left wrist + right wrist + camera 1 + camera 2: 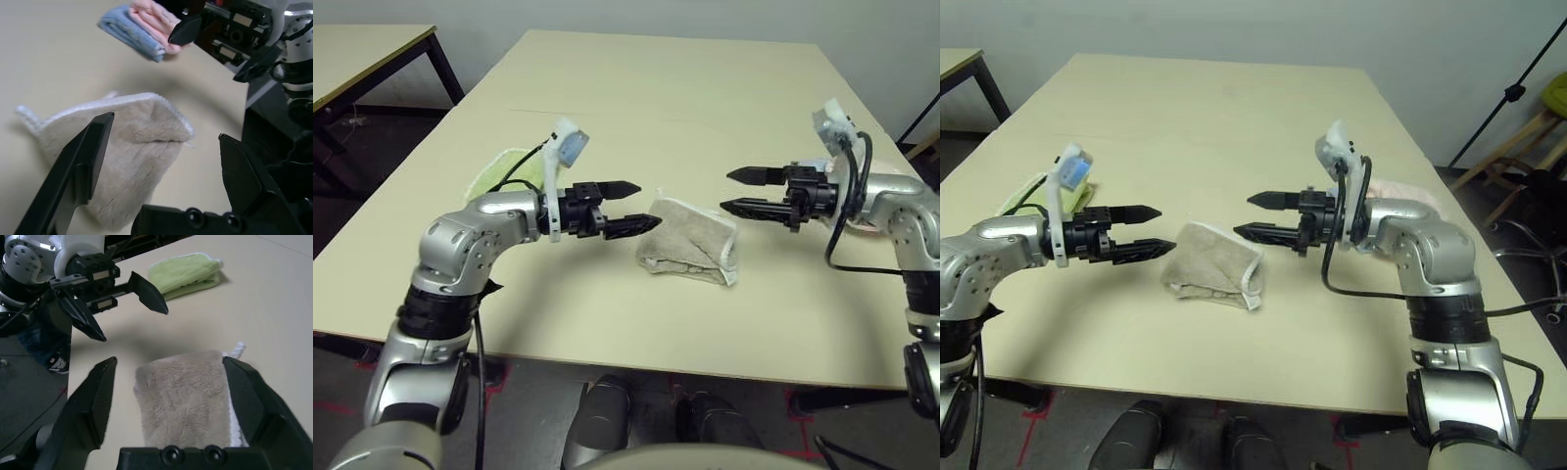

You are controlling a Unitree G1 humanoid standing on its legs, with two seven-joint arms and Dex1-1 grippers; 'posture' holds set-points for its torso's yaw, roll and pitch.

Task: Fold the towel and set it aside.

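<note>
We judge the folding close to finished: the beige towel (687, 243) lies on the desk (666, 108) as a small, thick bundle, doubled over more than once, with its white stitched edging showing along the side nearer our right arm. It is a little lumpy and not squared, so it may want a tidy, but the main step left is setting it aside.

The towel sits between our two grippers, near the front edge of the desk. Our left gripper (625, 208) hovers near one end of the bundle with its fingers spread apart and nothing between them; the lower fingertip is well above the cloth, not touching it. Our right gripper (744, 192) hangs near the other end, a little apart from the towel, its fingers likewise parted and empty.

For room, the broad middle and far part of the desk is bare. Places to the sides are partly taken: a lime-green folded towel (186, 274) lies behind our left forearm, and a pale blue and pink folded pair of cloths (139, 24) rests by our right arm. We think either stack could serve as the set-aside spot, provided the bundle is gripped firmly enough not to unfold, and carried clear of the near edge.
</note>
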